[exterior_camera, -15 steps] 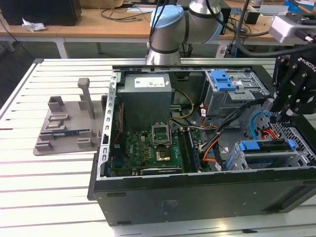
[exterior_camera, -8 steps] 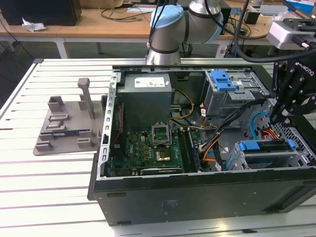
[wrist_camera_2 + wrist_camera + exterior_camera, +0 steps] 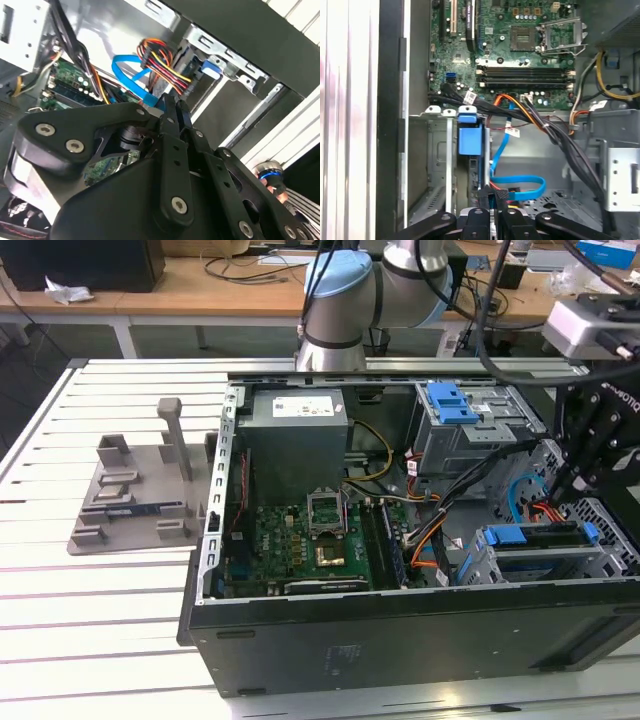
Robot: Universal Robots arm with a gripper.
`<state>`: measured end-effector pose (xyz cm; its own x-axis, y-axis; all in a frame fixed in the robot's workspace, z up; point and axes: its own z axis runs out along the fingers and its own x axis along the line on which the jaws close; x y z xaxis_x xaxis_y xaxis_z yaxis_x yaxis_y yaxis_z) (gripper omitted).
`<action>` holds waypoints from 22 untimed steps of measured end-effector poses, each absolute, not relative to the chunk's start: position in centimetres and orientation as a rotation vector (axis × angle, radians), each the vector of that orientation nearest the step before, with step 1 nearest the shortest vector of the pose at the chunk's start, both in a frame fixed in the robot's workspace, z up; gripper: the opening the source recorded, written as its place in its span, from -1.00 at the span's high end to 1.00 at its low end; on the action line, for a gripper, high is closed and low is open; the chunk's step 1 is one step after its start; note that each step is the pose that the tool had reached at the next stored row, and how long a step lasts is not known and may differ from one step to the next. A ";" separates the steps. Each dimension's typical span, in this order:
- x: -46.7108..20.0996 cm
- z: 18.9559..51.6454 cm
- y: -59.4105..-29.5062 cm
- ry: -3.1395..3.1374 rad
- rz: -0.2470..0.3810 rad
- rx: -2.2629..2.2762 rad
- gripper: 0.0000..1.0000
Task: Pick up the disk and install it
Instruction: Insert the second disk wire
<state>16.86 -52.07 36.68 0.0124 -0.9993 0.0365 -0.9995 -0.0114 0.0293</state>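
Observation:
The disk [image 3: 538,537] sits edge-up in the drive cage at the case's front corner, on the exterior view's right; its blue carrier bracket runs along the top. In the first wrist view the bracket's blue tab [image 3: 470,137] stands in the metal cage beside the case wall. My black gripper [image 3: 562,488] hangs just above and behind the disk. Its fingers are nearly closed in both wrist views, with a cable's connector between them. The tips hold a blue flat cable [image 3: 520,182] by its end, next to the cage.
The open computer case [image 3: 400,625] lies on a white slatted table. Inside are the motherboard [image 3: 300,540], a grey power supply [image 3: 297,440], a second cage with a blue latch [image 3: 450,402], and bundles of coloured wires [image 3: 530,112]. A grey fixture [image 3: 135,490] stands at the exterior view's left.

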 end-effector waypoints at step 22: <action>16.1 34.6 -54.6 -2.201 -0.052 2.231 0.68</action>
